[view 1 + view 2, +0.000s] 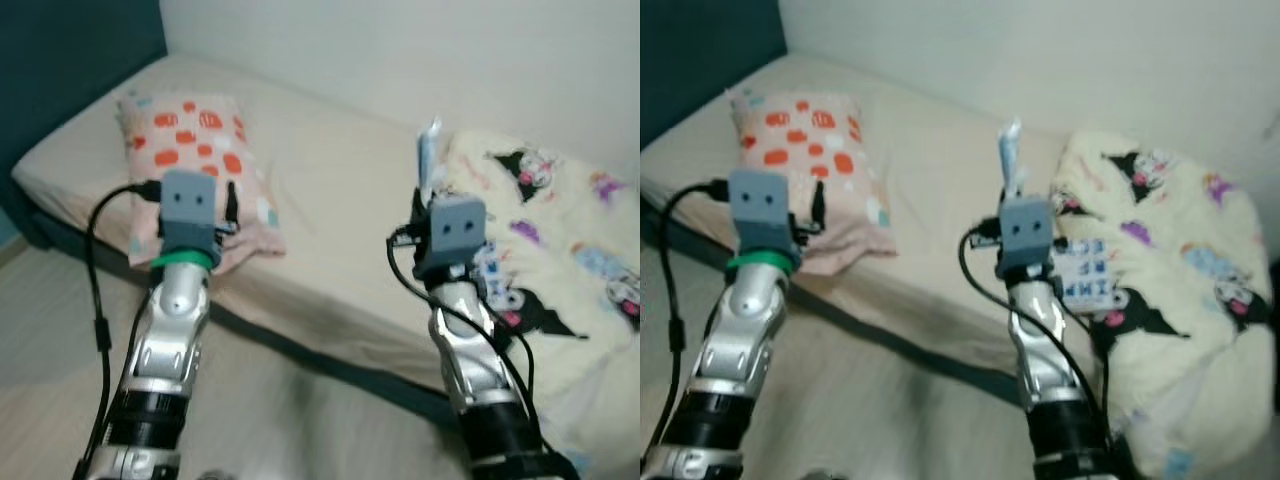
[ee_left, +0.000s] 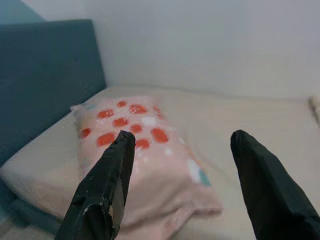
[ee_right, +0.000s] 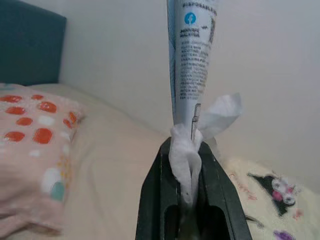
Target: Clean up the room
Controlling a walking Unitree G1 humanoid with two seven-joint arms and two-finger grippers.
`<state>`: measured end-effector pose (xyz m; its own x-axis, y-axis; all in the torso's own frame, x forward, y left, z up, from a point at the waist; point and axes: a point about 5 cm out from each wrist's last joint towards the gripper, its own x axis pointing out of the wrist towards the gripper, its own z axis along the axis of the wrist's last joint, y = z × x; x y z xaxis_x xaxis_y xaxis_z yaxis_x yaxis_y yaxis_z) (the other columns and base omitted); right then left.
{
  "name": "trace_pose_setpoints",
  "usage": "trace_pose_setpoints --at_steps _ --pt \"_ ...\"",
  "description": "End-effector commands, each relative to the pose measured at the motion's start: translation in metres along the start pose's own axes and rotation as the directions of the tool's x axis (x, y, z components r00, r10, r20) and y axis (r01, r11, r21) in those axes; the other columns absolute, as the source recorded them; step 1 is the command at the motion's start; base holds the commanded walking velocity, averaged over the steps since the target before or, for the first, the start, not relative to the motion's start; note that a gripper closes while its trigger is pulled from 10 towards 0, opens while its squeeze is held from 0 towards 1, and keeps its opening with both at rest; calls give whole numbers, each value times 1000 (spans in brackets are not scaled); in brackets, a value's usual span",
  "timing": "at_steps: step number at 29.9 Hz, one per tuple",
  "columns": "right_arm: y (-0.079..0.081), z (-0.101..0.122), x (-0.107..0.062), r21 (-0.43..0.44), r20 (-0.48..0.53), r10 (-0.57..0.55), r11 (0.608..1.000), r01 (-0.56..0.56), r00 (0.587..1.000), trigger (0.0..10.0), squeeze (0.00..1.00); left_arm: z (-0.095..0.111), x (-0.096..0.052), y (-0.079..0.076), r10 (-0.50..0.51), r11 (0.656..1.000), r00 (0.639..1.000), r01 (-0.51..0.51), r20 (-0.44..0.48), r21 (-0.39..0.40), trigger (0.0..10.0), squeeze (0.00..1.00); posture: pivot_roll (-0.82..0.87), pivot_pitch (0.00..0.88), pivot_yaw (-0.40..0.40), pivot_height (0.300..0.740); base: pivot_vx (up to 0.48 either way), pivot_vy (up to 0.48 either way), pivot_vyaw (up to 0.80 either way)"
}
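Tube (image 3: 192, 55) and white tissue (image 3: 187, 150) are the clutter in hand, carried upright above the bed, away from any surface — likely on their way to a bin or shelf, though none shows.

Left to right. Headboard (image 2: 45, 80), dark teal, at the far left. Pillow (image 1: 200, 160), pink with orange spots, lies at the head of the bed (image 1: 330, 230), close to the near edge. Left gripper (image 2: 182, 165) hovers in front of the pillow, fingers spread wide, nothing between them — free for a next pick.

Right gripper (image 3: 192, 165) is clamped narrow on the tissue and the tube's lower end; the tube stands straight up from the fingers. To its right, a cream blanket (image 1: 1180, 280) with cartoon prints lies bunched in a heap, unmade — probably work left for tidying.
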<state>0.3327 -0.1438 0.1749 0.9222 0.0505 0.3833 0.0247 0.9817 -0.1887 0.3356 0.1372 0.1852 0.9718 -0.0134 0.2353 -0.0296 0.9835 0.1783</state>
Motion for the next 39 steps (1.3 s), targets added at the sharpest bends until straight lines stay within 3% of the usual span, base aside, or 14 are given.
trace_pose_setpoints --at_steps 1,21,29,39 --pt "2 -1 0 14 -2 11 1000 -11 1000 10000 0 -2 -1 4 10 1000 1000 -9 -13 6 10000 0 4 0 -66 730 0 0 788" --pt "21 4 -4 113 38 139 983 -142 990 10000 0 -5 0 4 -6 1000 999 8 -48 30 10000 0 3 0 -44 730 0 0 769" --pt "28 8 -5 137 66 193 970 -200 979 10000 0 -20 -12 22 47 996 994 -39 -101 87 10000 0 2 0 -32 730 0 0 763" --pt "37 10 -8 148 81 247 955 -257 966 10000 0 -24 -16 23 61 992 993 -48 -105 119 10000 0 8 12 -34 730 0 0 758"
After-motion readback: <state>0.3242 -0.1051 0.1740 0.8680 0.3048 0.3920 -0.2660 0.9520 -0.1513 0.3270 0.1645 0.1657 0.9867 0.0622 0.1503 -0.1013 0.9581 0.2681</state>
